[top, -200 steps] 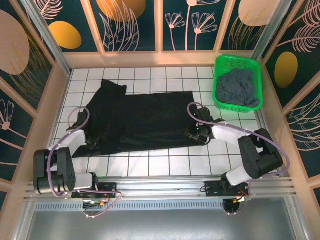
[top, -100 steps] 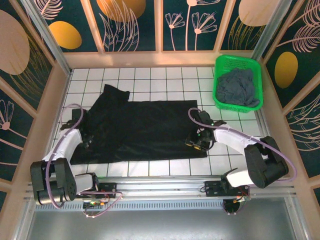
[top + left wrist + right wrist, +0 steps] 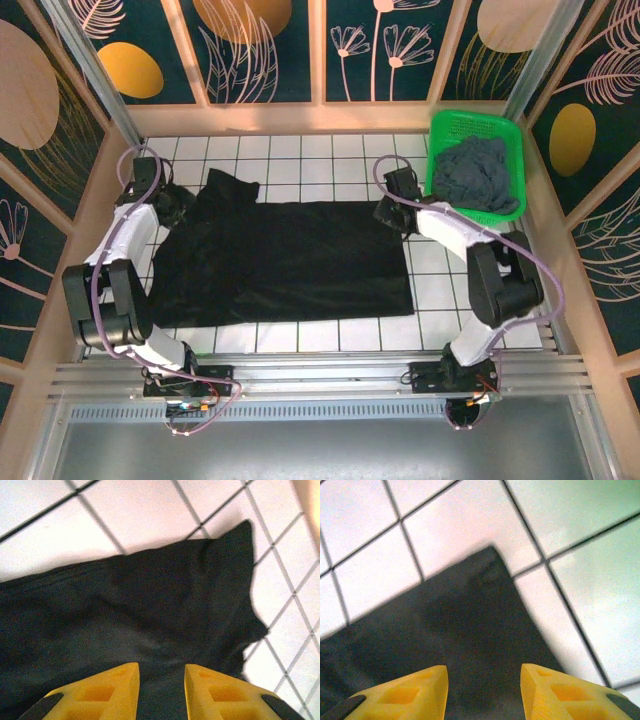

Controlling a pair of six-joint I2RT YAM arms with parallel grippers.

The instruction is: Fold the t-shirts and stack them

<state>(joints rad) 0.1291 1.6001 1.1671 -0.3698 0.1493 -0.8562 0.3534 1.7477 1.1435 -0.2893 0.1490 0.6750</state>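
Bench (image 3: pixel 300 335): white square tiles, dark grout, walled on three sides.

Black t-shirt (image 3: pixel 290 260): spread flat mid-bench, not yet folded. Its long axis runs left to right. Soft matte cloth with shallow wrinkles and a straight near edge.

Green mesh basket (image 3: pixel 433 170): rigid plastic, at the far right corner. A slate grey-blue t-shirt (image 3: pixel 478 172) lies crumpled inside, well apart from the black one.

Left arm (image 3: pixel 130 225) reaches to the shirt's far left end, right arm (image 3: pixel 450 225) to its far right end. Each is nearer its own end.

Left fingers (image 3: pixel 107 687): yellow, narrowly parted and holding nothing. They stand over the cloth, with the pointed sleeve (image 3: pixel 240 580) ahead and to the right.

Right fingers (image 3: pixel 415 690): parted somewhat wider, also empty. The shirt's squared far corner (image 3: pixel 480 595) lies straight ahead between them, flat on the tile.

Judgement: the next pinch likely takes both far corners and draws them toward the near edge.
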